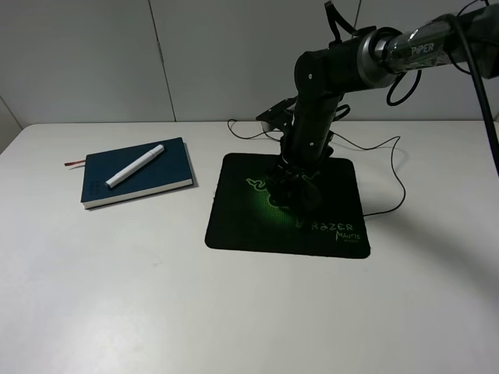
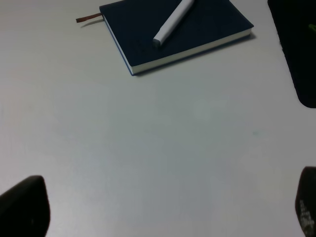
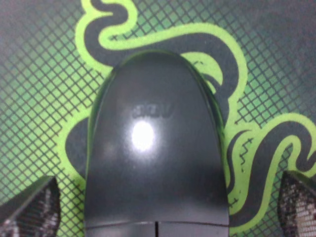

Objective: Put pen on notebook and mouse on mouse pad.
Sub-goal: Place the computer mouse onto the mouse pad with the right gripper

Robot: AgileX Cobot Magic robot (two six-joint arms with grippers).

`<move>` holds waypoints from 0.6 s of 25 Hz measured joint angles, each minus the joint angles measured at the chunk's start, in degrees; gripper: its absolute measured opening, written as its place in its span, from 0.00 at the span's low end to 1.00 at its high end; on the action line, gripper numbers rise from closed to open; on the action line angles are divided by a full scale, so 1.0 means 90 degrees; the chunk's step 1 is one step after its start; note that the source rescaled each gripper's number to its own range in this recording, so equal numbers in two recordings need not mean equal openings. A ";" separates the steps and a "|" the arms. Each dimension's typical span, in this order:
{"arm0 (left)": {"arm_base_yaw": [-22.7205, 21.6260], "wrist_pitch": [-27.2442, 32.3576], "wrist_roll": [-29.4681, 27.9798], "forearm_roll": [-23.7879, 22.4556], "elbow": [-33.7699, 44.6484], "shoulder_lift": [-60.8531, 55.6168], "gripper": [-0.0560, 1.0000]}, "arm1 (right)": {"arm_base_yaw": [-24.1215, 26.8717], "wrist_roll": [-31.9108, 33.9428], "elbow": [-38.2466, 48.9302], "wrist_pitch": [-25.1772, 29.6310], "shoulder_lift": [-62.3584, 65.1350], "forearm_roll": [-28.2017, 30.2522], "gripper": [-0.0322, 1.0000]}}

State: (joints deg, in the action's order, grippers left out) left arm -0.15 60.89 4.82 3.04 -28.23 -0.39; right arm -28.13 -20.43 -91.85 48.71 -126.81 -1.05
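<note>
Squarely between spread fingers [image 3: 29, 205] lies the mouse [image 3: 155, 148].

We saw a white table [image 1: 234, 312] under everything, and behind it a pale grey wall [image 1: 93, 62] with thin vertical seams

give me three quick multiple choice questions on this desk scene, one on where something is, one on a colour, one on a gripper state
1. Where does the pen lie?
A. on the notebook
B. on the mouse pad
C. on the bare table

2. What colour is the logo on the mouse pad?
A. red
B. green
C. blue

3. How does the right gripper stand at the mouse?
A. shut on it, lifted
B. open, fingers apart on either side
C. away from the pad

Answers: 1 A, the white pen rests across the blue cover. 2 B, the snake emblem and lettering glow green. 3 B, the right wrist view shows a gap between each fingertip and the mouse resting on the pad.
</note>
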 joint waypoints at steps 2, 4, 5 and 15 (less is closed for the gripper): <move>0.0000 0.0000 0.0000 0.0000 0.0000 0.0000 1.00 | 0.0000 0.0074 -0.0004 -0.0047 0.0000 -0.0014 0.97; 0.0000 0.0000 0.0000 0.0000 0.0000 0.0000 1.00 | 0.0000 0.0152 -0.0004 -0.0053 0.0000 -0.0014 0.99; 0.0000 0.0000 0.0000 0.0000 0.0000 0.0000 1.00 | 0.0000 0.0172 -0.0004 -0.0053 0.0025 -0.0014 1.00; 0.0000 0.0000 0.0000 0.0000 0.0000 0.0000 1.00 | 0.0000 0.0218 -0.0021 0.0612 0.0770 -0.0008 1.00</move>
State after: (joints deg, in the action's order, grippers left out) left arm -0.15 60.89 4.82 3.04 -28.23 -0.39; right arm -28.13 -18.47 -92.03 54.21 -119.87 -1.13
